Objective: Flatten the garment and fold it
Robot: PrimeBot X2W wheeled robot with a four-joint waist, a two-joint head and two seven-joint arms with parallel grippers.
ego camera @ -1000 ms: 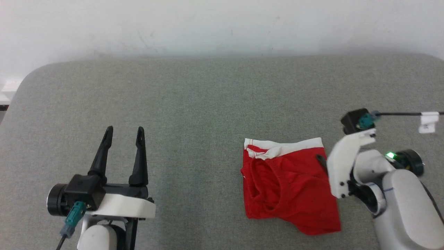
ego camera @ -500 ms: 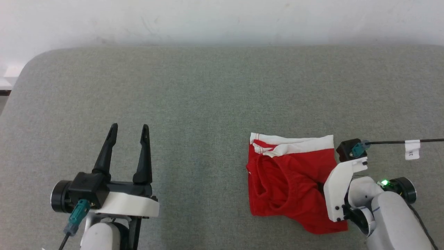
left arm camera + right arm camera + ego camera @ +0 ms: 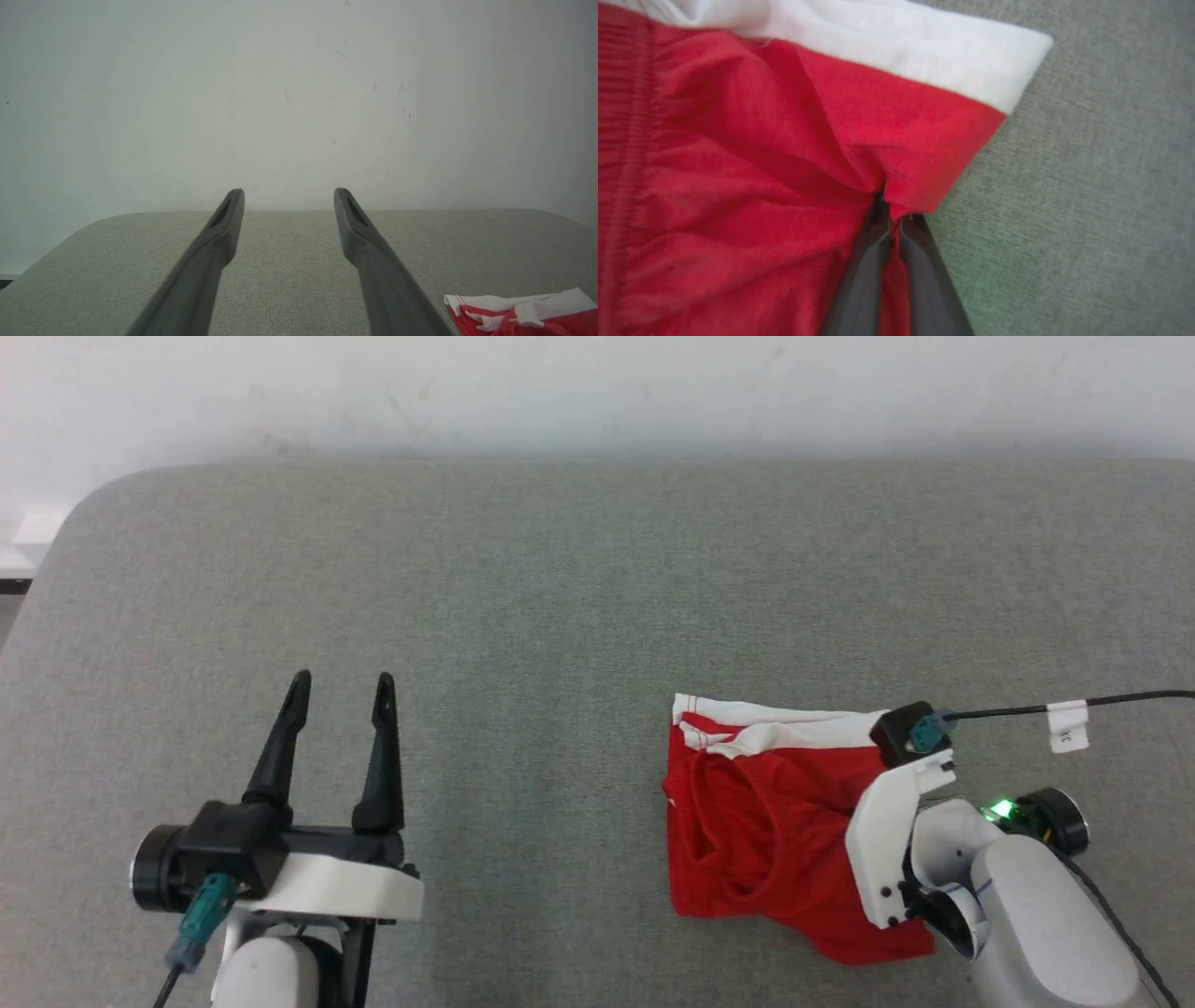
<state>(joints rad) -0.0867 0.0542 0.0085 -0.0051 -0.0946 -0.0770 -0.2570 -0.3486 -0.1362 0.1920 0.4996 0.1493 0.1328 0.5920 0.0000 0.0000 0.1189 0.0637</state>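
Right hand, a second ago open above the garment, now tight on its edge.

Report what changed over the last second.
The right gripper moved in over the right edge of the shorts, came down and closed on a pinch of the red fabric. The left gripper stayed open and idle at the left. The shorts stayed crumpled in the same spot on the gray surface. The head view's early shift is camera motion.
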